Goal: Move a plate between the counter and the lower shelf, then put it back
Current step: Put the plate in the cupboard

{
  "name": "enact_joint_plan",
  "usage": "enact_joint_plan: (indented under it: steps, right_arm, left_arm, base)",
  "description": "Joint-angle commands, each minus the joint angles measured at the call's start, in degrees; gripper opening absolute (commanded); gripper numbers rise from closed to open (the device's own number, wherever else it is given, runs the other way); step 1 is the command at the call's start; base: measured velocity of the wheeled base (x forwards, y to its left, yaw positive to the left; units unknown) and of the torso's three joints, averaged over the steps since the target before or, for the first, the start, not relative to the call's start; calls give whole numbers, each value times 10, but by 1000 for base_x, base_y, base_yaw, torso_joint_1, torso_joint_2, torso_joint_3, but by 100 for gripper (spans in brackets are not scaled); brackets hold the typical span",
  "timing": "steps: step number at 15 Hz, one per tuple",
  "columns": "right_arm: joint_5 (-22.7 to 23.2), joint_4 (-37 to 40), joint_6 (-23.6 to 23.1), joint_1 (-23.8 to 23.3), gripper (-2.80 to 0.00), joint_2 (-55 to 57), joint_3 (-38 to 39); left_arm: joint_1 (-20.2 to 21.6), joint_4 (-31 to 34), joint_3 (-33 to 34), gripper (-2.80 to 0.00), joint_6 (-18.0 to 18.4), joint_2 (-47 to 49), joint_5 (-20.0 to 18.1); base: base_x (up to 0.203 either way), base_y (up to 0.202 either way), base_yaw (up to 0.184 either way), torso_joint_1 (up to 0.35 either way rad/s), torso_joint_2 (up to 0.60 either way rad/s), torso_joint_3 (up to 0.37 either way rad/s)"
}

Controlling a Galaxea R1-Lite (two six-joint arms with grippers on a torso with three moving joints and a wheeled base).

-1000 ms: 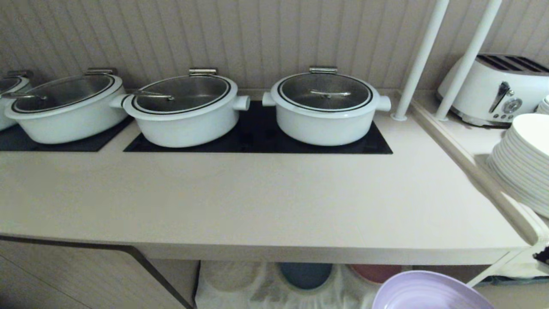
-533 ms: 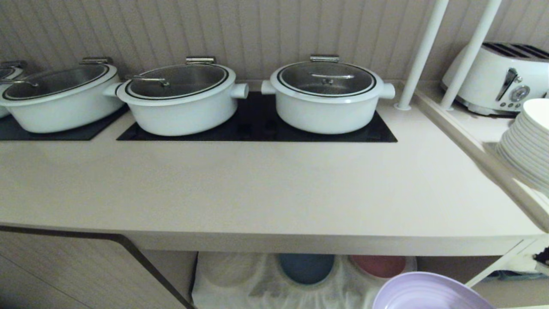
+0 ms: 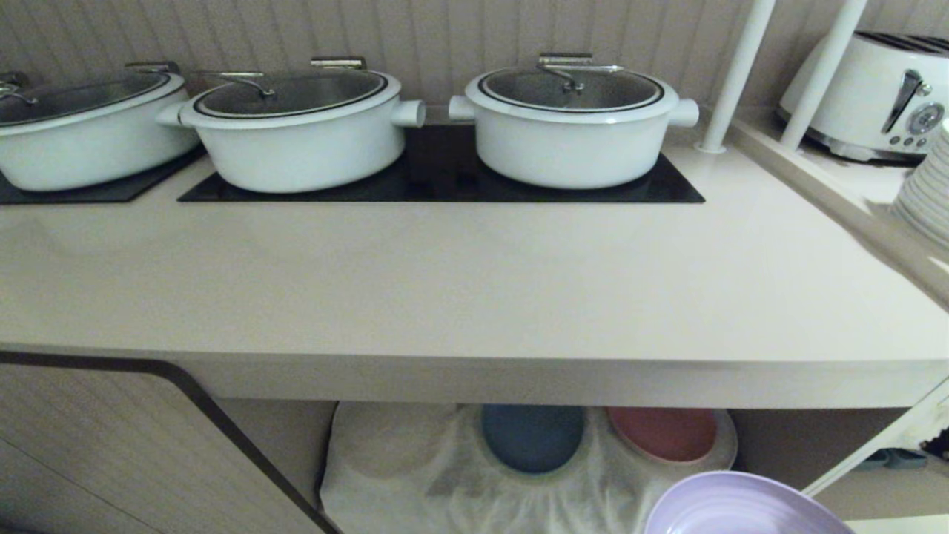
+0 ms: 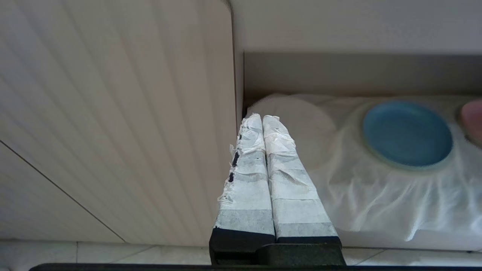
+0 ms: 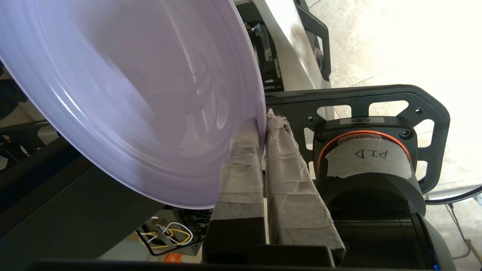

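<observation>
At right wrist, right gripper (image 5: 263,126) clamps plate (image 5: 143,98) rim; head view shows only plate edge, no gripper.

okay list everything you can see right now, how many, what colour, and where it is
pots: three, white with glass lids, on the black cooktop panels at the counter's back
counter: one, beige
toaster: one, white, on the side surface at right
stacked plates: one pile, white, right edge
poles: two, white
lower shelf: one, lined with white cloth
blue plate: one, on the cloth
pink plate: one, beside the blue
lavender plate: one, held in front of the shelf
right gripper: jaws shut on the lavender plate's rim
left gripper: jaws shut, empty
</observation>
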Motion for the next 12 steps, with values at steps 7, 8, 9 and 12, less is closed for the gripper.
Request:
enact_joint_plan:
  steps: [7,8,9,12]
  right_arm:
    - [2,3,1,1,-280,0,1]
    - [1,3,1,1,-280,0,1]
    - [1,3,1,1,-280,0,1]
    - [2,3,1,1,-280,0,1]
  left_arm:
    - [0,0,0,-280,0,0,0]
    - [0,0,0,-280,0,0,0]
    - [0,0,0,-280,0,0,0]
    - [0,0,0,-280,0,0,0]
  base:
    - [0,0,0,-218,510,286]
    - [0,0,0,-201,489,286]
    - [0,0,0,-198,498,284]
    - [0,0,0,-188,485,282]
